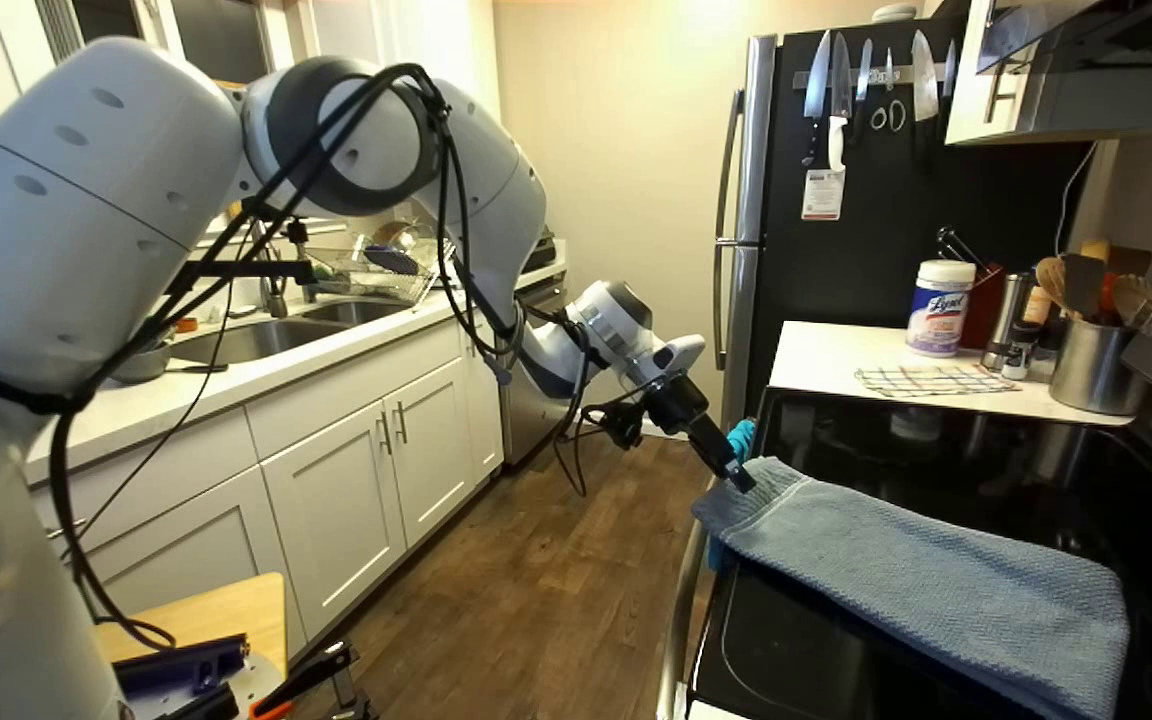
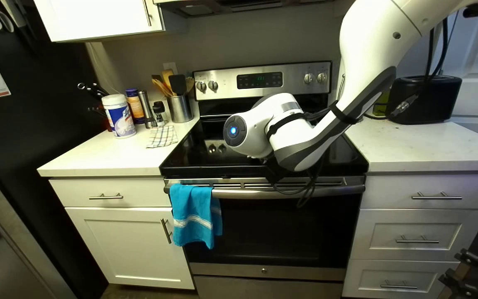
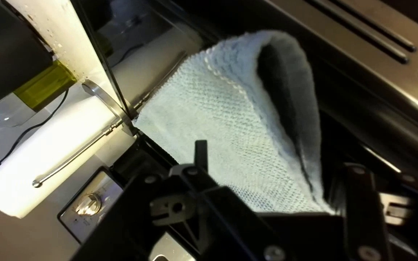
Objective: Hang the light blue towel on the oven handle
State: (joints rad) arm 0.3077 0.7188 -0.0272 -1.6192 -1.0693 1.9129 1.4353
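Light blue towel (image 1: 936, 570): in an exterior view I have it folded on the cooktop (image 1: 796, 640), seamed end at the front edge, the long body running diagonally toward the back.
Gripper (image 1: 741, 478): angled down right at that seamed end, so the cloth's length trails away from it; whether the tips touch, I can't tell.
Floor (image 1: 536, 560): open room in front of the cooktop; I judge I can draw the towel out that way.
Oven handle (image 2: 247, 194): in an exterior view a turquoise towel (image 2: 195, 216) hangs on its end by the fridge (image 2: 31, 108); the bar beside it looks free. My arm (image 2: 322, 141) hides the gripper and the light blue towel.
Cables (image 2: 313, 178): dangling before the bar, a likely snag when draping.
Fingers (image 3: 200, 156): in the wrist view spread, cloth showing between them; I see no pinch.
Gaping fold (image 3: 305, 87): faces the slotted steel strip (image 3: 339, 34); my guess is that closing on cloth comes next.
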